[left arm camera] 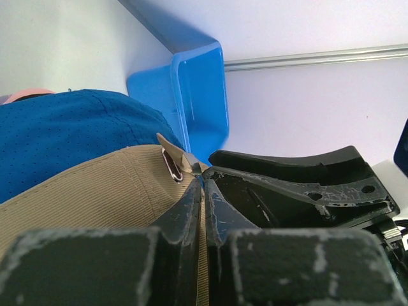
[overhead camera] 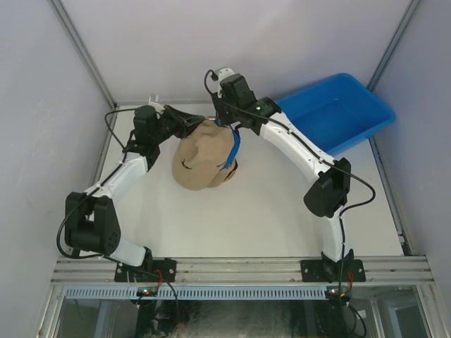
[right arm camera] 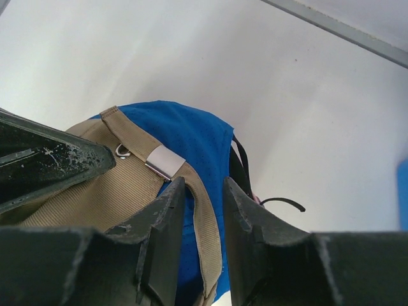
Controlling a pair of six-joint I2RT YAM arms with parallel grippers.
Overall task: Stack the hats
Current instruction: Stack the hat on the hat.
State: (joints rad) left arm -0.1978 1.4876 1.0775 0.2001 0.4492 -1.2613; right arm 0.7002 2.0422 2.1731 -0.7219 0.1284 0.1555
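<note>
Caps lie stacked toward the back of the table [overhead camera: 268,211] in the top view: the tan cap [overhead camera: 201,158] is on top, and the blue cap [overhead camera: 235,148] shows only as a strip at its right edge. The left gripper [overhead camera: 192,125] reaches the tan cap's far edge from the left and the right gripper [overhead camera: 227,128] reaches the same edge from the right, the two close beside each other. The bin [overhead camera: 338,113] sits at the far right, apart from the caps.

In the left wrist view the left jaws are pressed together on a fold of tan fabric by the buckle [left arm camera: 172,167]. The tan cap lies over the blue cap, whose dotted cloth shows above it. The bin stands beyond.

In the right wrist view the right fingers [right arm camera: 162,223] stand either side of the tan strap [right arm camera: 205,220], just below the buckle. The strap runs through the open gap between them; they do not press it. Blue cloth shows under the strap, and the left gripper comes in from the left against the tan cap
</note>
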